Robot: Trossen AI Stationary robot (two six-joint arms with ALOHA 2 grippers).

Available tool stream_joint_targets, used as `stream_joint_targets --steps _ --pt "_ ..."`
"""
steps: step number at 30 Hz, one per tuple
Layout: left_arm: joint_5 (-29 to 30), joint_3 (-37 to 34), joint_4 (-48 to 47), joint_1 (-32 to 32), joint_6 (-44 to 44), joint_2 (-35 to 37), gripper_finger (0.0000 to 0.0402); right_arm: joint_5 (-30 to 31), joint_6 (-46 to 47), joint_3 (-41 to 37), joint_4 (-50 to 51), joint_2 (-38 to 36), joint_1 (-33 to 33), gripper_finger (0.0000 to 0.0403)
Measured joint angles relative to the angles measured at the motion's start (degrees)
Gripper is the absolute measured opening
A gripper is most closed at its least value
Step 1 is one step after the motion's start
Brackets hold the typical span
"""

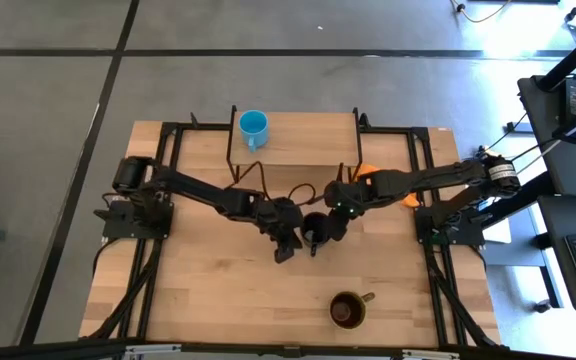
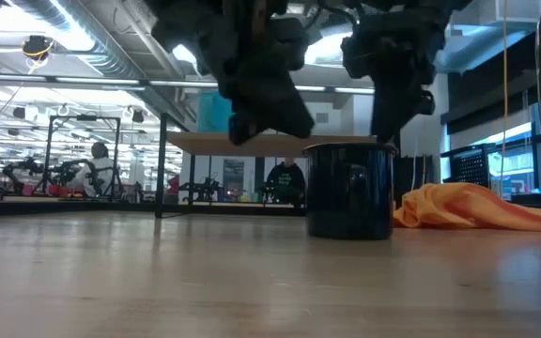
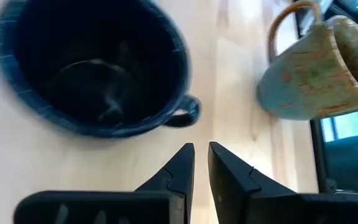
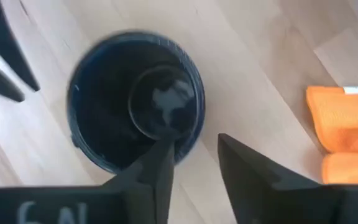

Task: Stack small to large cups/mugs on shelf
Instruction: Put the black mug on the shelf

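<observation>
**Black mug upright at table centre, both grippers above it**

In the low view, the black mug point(image 2: 349, 190) stands upright on the wooden table point(image 1: 208, 290), mouth up, its long axis vertical. From above it sits near the table's middle. In the left wrist view its handle point(image 3: 185, 113) points toward the left gripper, and in the high view to roughly 6 o'clock, though blur makes that uncertain.

The right gripper point(image 4: 194, 155) hangs over the mug's rim on its 3 o'clock side, fingers parted with one on each side of the mug wall, not pressing it as far as I can see. The left gripper point(image 3: 201, 155) hovers just off the mug at 8 o'clock, fingers nearly together with a thin gap, holding nothing.

The light-blue mug point(image 1: 253, 127) stands on the shelf point(image 1: 308, 140) at 12 o'clock, at the shelf's left end; the rest of the board is bare. The brown mug point(image 1: 347, 309) stands alone near the table's 5 o'clock edge, handle toward 2 o'clock. An orange cloth point(image 2: 477, 207) lies at 2 o'clock from the black mug, near the shelf's right legs. Open wood spreads toward 7 o'clock.
</observation>
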State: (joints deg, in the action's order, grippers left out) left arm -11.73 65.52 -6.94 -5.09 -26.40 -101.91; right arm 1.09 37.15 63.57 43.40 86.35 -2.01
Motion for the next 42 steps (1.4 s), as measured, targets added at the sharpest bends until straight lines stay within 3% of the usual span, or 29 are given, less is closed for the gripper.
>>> stream_joint_targets --steps 10,20,26,36,42 --pt "5.71 0.03 -6.54 0.3 3.23 5.86 0.0041 -1.25 -1.44 -0.54 -2.57 0.18 1.28 0.0151" --pt "6.19 -0.07 -14.66 1.62 5.13 7.12 0.0041 -2.29 -1.86 -0.54 -3.29 0.02 1.23 0.0151" --pt "6.35 -3.86 -7.76 2.51 5.45 13.06 0.0041 -2.28 -2.35 -0.54 -3.36 0.23 1.25 0.0151" --pt "6.89 -23.63 13.63 1.1 -6.38 24.41 0.0041 -1.19 -2.93 -1.28 -4.97 0.24 1.43 0.0151" --pt "11.22 -26.2 16.75 -0.72 -7.99 26.41 0.0041 -2.03 -1.61 -3.39 -6.57 0.28 2.12 0.0151"
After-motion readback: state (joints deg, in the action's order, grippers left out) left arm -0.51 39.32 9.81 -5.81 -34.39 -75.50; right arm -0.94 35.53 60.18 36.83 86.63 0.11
